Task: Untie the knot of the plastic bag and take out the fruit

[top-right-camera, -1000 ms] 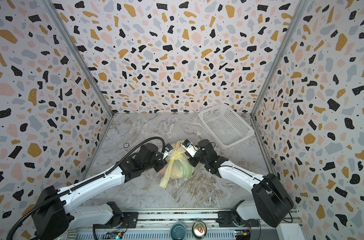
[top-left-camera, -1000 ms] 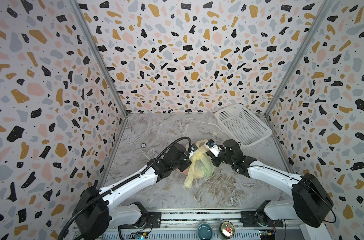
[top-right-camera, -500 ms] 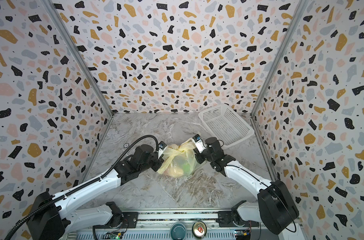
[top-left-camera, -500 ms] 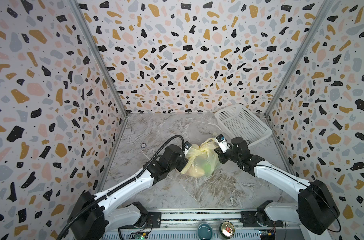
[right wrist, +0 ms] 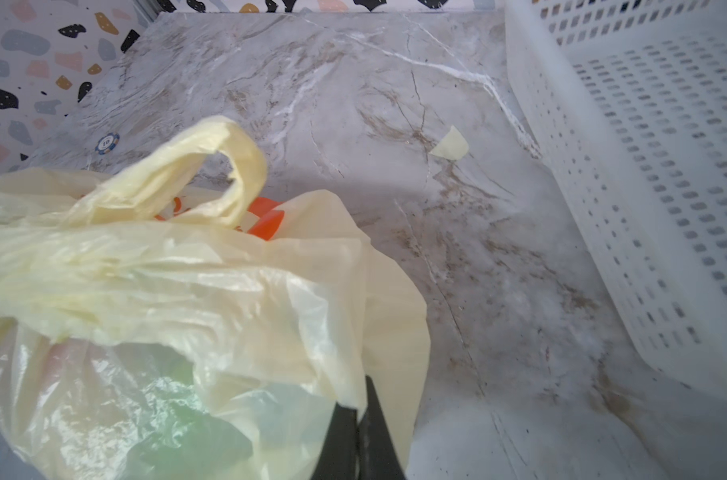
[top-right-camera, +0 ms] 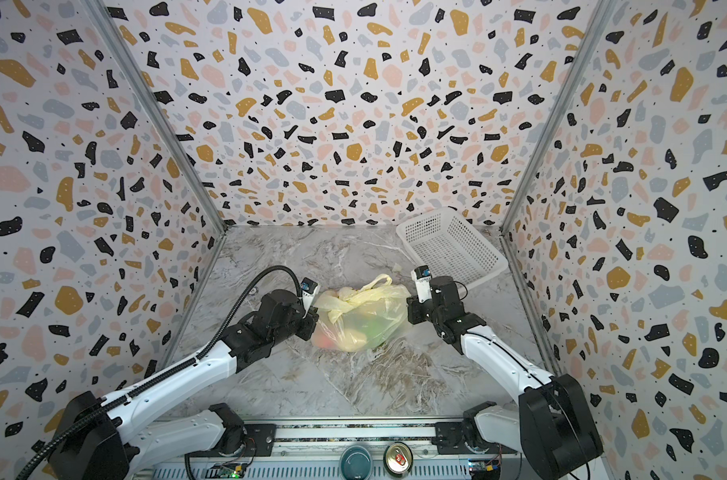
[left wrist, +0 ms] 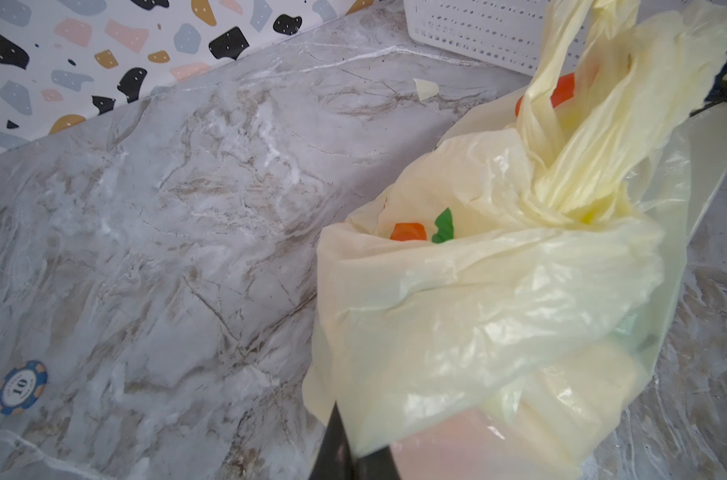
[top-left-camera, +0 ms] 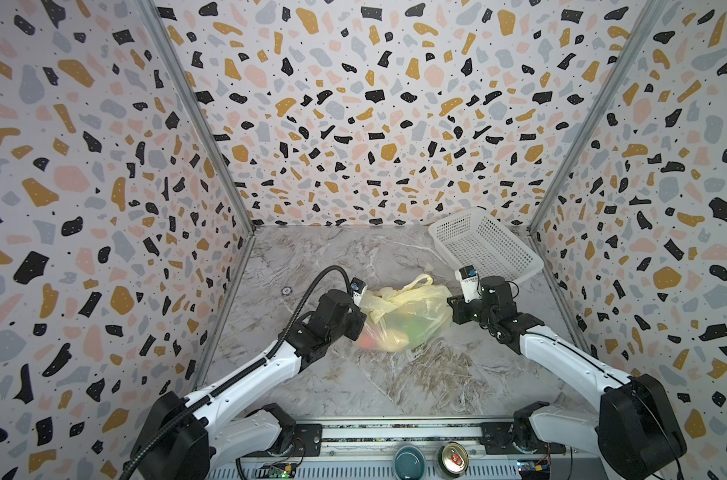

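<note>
Now, in both top views: plastic bag [top-left-camera: 411, 311] mid marble table [top-left-camera: 353, 382], knot [top-left-camera: 388, 296] tied on top, fruit [top-left-camera: 415, 330] inside; left gripper [top-left-camera: 361, 322], right gripper [top-left-camera: 452, 309] at opposite bag edges.
Left wrist: left gripper [left wrist: 345, 449] clamped tight on bag film.
Right wrist: right gripper [right wrist: 359, 436] likewise pinched on bag edge, white basket [right wrist: 644, 208] near.

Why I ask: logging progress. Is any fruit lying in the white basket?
No: the white basket shows only its bare perforated floor, and the fruit sits inside the plastic bag.
</note>
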Motion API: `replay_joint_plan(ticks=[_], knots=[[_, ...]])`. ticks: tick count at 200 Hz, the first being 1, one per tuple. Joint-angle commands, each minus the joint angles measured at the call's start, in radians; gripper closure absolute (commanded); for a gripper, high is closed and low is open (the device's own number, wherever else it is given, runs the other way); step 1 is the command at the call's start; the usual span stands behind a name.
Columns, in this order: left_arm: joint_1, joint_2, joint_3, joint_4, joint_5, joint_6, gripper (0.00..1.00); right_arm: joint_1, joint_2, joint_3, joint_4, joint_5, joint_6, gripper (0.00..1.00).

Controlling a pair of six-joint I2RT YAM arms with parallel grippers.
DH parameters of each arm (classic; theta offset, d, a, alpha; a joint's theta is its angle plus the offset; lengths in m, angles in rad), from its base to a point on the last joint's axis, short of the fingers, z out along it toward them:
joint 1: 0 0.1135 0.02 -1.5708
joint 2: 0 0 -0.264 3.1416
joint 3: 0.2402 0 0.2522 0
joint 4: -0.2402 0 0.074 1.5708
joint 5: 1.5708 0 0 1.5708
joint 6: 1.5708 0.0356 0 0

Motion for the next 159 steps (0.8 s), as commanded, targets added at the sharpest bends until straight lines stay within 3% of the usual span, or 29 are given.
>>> replay_joint_plan(ticks=[1,35,76,115,159], knots=[[0.009,-0.014,-0.012,0.022,0.023,-0.033,1.00,-0.022,-0.019,-0.002,-0.028,-0.020,0.057,1.00],[0.008,-0.035,0.013,0.022,0.027,0.028,1.00,-0.009,-0.032,0.024,-0.052,-0.044,-0.018,1.00],[-0.015,-0.017,0.061,-0.006,0.039,0.122,1.00,0.082,-0.099,0.094,-0.119,0.055,-0.163,0.44],[-0.028,-0.031,0.073,0.007,0.037,0.134,1.00,0.238,-0.139,0.107,-0.088,0.198,-0.326,0.21],[-0.032,-0.035,0.075,0.012,0.046,0.138,1.00,0.308,-0.070,0.131,-0.070,0.191,-0.465,0.15]])
